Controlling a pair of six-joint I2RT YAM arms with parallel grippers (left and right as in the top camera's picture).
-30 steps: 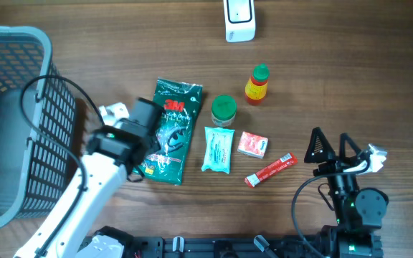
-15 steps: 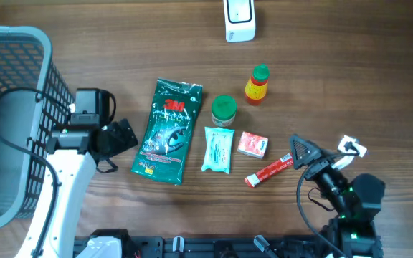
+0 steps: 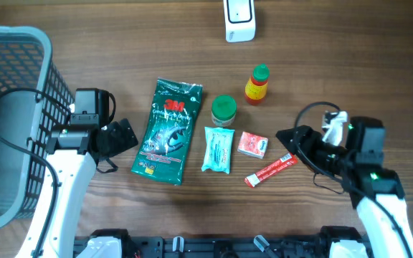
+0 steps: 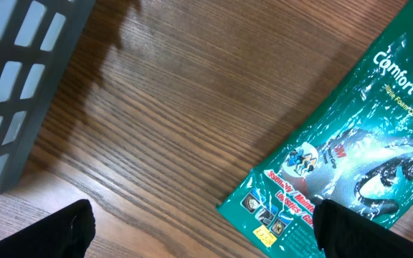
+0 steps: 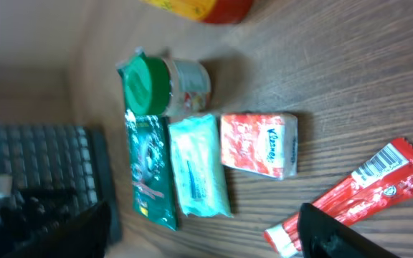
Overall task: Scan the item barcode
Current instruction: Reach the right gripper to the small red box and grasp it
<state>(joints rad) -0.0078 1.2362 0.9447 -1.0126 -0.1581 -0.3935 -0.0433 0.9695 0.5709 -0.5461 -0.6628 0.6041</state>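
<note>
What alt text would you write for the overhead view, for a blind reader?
The left arm and right arm reach over a wooden table holding a green 3M packet, a green-lidded jar, a teal pack, a red box, a red stick packet and a bottle. A grey basket stands at the left.

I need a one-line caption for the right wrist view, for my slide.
A red stick packet, barcode up, beside a tissue pack, a wipes pack and a green-lidded jar.
</note>
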